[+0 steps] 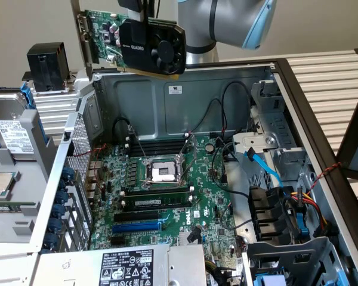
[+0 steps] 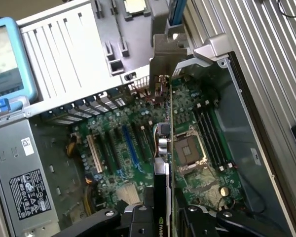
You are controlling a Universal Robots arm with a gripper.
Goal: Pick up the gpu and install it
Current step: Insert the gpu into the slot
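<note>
Carrying step in hand; install not yet made

1. Claw: pinching the gpu from above, clamped against both faces of the card. In the wrist view the card hangs edge-on beneath it, with the silver bracket at the far end.
2. Gpu, exterior view: at 11 o'clock, fan shroud facing the camera, clear above the far wall of the case and touching nothing below.
3. Motherboard: well below the card. The blue slot lies at 7 o'clock from the cpu socket, with black slots beside it that look vacant.
4. Judged requirement: seating calls for the card's lower edge squared over one slot and the bracket lined up with the case's slotted side; which slot is meant cannot be told.
5. Hidden or cut off: the card's connector edge cannot be made out; the claw's upper part is cropped at 12 o'clock in the exterior view; the power supply is cropped at 6 o'clock
</note>
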